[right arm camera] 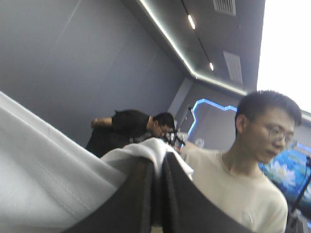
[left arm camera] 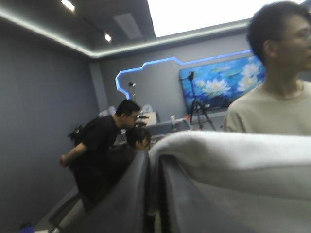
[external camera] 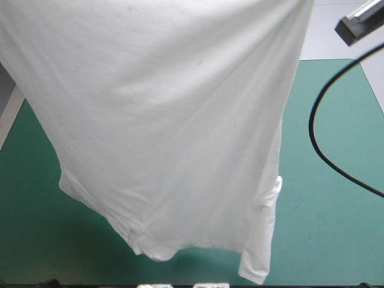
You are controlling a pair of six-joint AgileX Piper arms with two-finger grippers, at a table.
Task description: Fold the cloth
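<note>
The white T-shirt (external camera: 174, 120) hangs lifted high above the teal-green table (external camera: 336, 198), filling most of the high view; its collar end and a sleeve dangle near the table's near edge. Both grippers are raised out of the high view. In the left wrist view my left gripper (left arm camera: 154, 160) is shut on a fold of the T-shirt (left arm camera: 233, 155), which drapes away to one side of the fingers. In the right wrist view my right gripper (right arm camera: 158, 162) is shut on a bunched edge of the T-shirt (right arm camera: 43, 165), the cloth stretching off beside it.
Bare teal-green cover shows to the left (external camera: 24, 180) and right of the hanging shirt. Both wrist views look level into the room.
</note>
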